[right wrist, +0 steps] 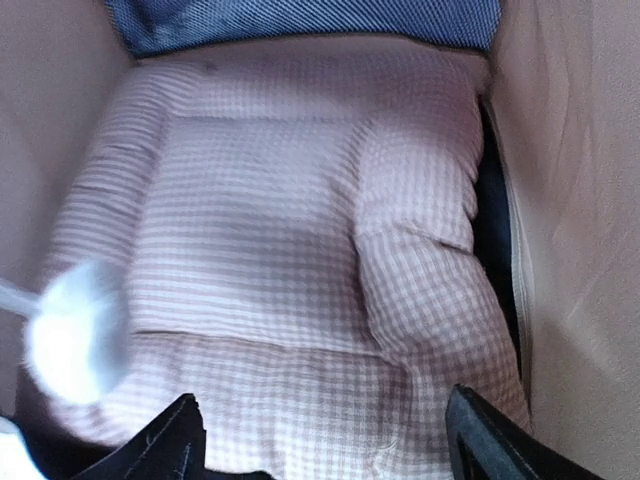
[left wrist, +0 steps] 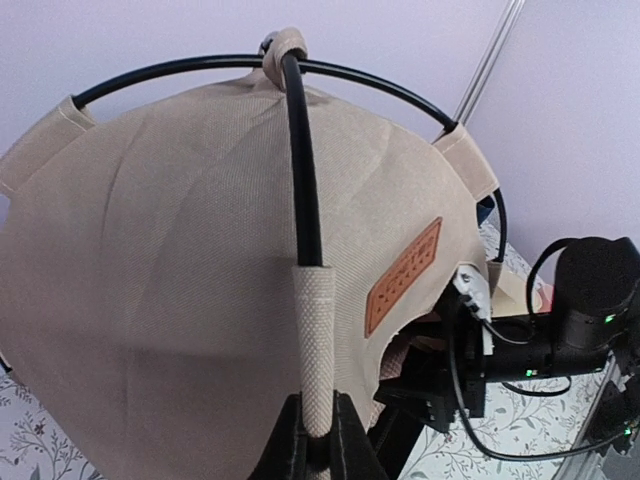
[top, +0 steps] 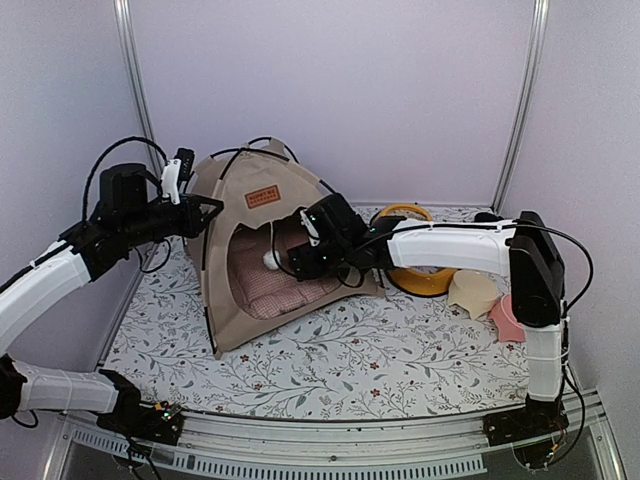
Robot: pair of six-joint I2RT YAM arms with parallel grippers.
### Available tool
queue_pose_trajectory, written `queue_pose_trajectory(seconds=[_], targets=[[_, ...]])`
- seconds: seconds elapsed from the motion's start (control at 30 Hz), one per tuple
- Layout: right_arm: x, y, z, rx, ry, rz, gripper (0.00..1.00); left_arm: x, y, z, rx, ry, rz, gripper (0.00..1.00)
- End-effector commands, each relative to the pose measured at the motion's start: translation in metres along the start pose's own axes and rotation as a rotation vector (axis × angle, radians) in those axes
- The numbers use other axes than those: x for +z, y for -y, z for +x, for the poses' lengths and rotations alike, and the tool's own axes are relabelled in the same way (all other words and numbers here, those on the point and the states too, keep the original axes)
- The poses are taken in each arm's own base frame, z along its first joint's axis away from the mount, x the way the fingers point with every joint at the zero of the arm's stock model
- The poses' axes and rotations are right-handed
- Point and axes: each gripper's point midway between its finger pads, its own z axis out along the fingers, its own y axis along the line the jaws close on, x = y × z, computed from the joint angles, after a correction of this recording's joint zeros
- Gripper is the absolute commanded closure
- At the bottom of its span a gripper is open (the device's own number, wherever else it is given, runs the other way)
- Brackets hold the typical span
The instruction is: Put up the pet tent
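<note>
The pet tent (top: 250, 228) stands upright at the back left, tan with crossed black poles (left wrist: 300, 150) and a brown label (left wrist: 405, 275). My left gripper (left wrist: 318, 440) is shut on the fabric sleeve (left wrist: 318, 340) around a pole at the tent's left side (top: 205, 212). My right gripper (top: 290, 262) reaches into the arched doorway. It hangs open (right wrist: 325, 425) just above the pink checked cushion (right wrist: 280, 220) that lies inside the tent, with nothing between its fingers. The white pom-pom (right wrist: 75, 335) dangles blurred at its left (top: 270, 261).
A yellow bowl stand (top: 425, 282) sits right of the tent, under my right arm. A cream object (top: 475, 292) and a pink one (top: 508, 318) lie at the far right. Metal frame posts and walls close in the back and sides.
</note>
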Motion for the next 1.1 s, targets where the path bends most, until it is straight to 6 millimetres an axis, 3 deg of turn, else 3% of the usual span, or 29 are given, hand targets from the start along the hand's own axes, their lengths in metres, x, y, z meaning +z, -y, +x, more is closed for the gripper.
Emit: queue_pose_trajectory(seconds=[0.0,0.23,0.37,0.67,0.83,1.07], targets=[[-0.047,-0.024,-0.042,0.018,0.117,-0.152,0.03,-0.011,-0.014,-0.044,0.073,0.165,-0.064,0.99],[-0.095,-0.044,-0.059,0.026,0.193,-0.327,0.01,-0.01,-0.05,-0.06,0.095,0.204,-0.162,0.97],[-0.115,-0.053,-0.059,0.016,0.226,-0.417,0.01,-0.014,-0.073,-0.065,0.093,0.217,-0.218,0.95],[-0.147,-0.112,-0.046,-0.074,0.209,-0.812,0.01,0.0,-0.106,-0.077,0.124,0.185,-0.282,0.94],[-0.166,-0.138,-0.031,-0.13,0.173,-1.029,0.01,0.0,-0.092,-0.097,0.176,0.201,-0.22,0.94],[-0.151,-0.153,-0.028,-0.112,0.119,-1.11,0.01,-0.004,-0.042,-0.095,0.179,0.208,0.0,0.96]])
